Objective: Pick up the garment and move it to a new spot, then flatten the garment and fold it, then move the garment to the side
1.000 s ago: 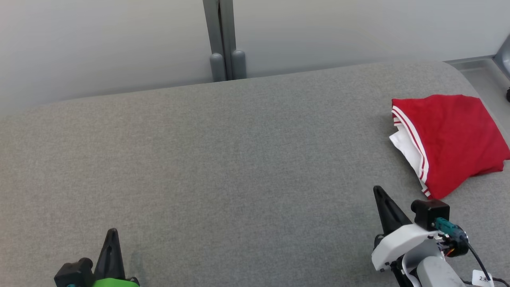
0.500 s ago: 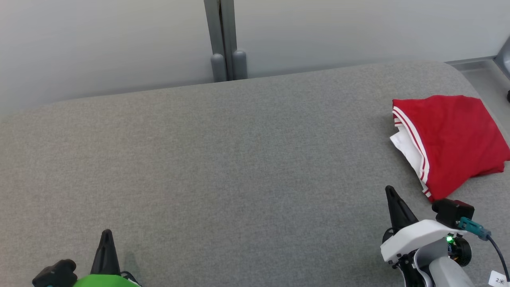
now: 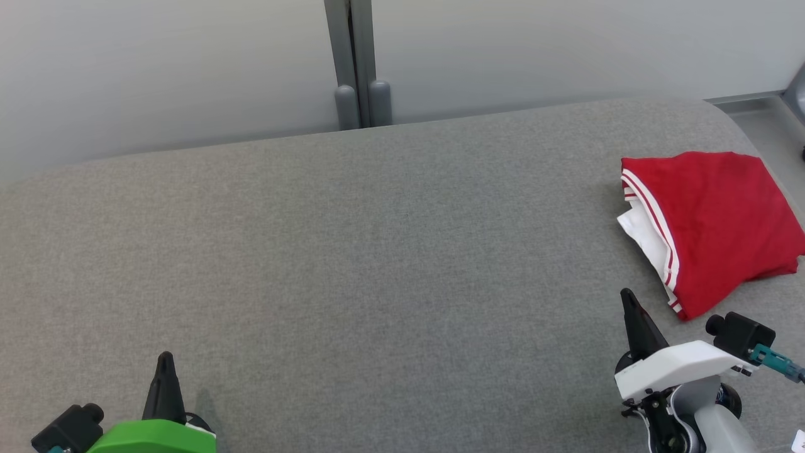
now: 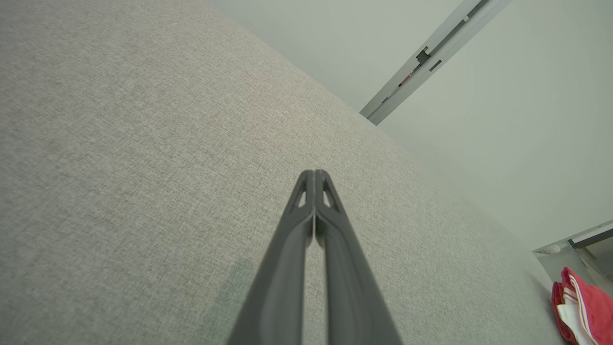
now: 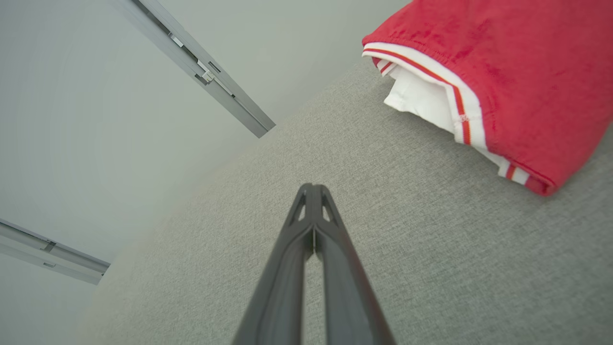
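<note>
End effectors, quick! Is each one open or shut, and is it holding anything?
Left end effector: closed, holding nothing.
Right end effector: closed, holding nothing; the red garment lies apart from it.

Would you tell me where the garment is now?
In the head view, the folded red garment lies at the right edge of the grey surface, just beyond the right gripper.

The garment (image 3: 717, 226) runs off the head view's right edge — its white layer (under the red fold) mostly hidden. The bottom edge crops the left gripper (image 3: 165, 358).
</note>
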Motion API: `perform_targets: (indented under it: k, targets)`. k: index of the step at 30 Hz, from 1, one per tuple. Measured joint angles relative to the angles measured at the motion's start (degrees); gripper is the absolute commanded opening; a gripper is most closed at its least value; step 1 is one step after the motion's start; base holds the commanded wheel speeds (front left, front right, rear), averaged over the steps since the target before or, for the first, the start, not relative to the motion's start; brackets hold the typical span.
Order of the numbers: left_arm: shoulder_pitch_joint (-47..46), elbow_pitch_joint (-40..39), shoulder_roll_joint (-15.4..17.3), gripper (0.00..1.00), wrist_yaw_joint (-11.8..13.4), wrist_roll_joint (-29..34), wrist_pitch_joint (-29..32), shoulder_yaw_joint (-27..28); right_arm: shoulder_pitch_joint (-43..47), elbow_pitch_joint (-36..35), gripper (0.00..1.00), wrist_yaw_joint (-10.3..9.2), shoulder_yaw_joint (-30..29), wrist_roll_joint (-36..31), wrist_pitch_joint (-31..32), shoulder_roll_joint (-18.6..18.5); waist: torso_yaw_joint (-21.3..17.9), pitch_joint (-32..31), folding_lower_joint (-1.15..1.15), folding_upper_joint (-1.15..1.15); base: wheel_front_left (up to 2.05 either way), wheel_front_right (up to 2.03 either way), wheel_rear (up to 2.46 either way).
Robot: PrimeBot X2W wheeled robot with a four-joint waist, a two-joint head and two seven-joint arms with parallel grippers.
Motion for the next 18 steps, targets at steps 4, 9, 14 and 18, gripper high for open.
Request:
perform_targets:
  k: [4, 9, 14, 18]
  targets:
    - [-0.29, -0.21, 0.01, 0.0, 0.0, -3.21, 0.73, 0.03, 0.29, -0.66, 0.0, 0.0, -0.37, 3.25, 0.78, -0.01, 0.06, -0.03, 0.0, 0.0, 0.0, 0.0, 0.0]
    - [-0.92, -0.57, 0.02, 0.0, 0.0, -6.93, 1.81, 0.08, 0.66, -1.38, 0.0, 0.0, -0.77, 6.95, 1.81, -0.04, 0.13, -0.07, 0.0, 0.0, 0.0, 0.0, 0.0]
    - [-1.17, -0.85, 0.03, 0.0, 0.0, -10.62, 2.7, 0.15, 0.81, -2.07, 0.0, 0.0, -1.16, 10.65, 2.76, -0.07, 0.21, -0.11, 0.0, 0.0, 0.0, 0.0, 0.0]
    - [-1.44, -0.99, 0.05, 0.0, 0.0, -13.49, 3.57, 0.21, 0.97, -2.63, 0.0, 0.0, -1.52, 13.47, 3.56, -0.08, 0.27, -0.14, 0.0, 0.0, 0.0, 0.0, 0.0]
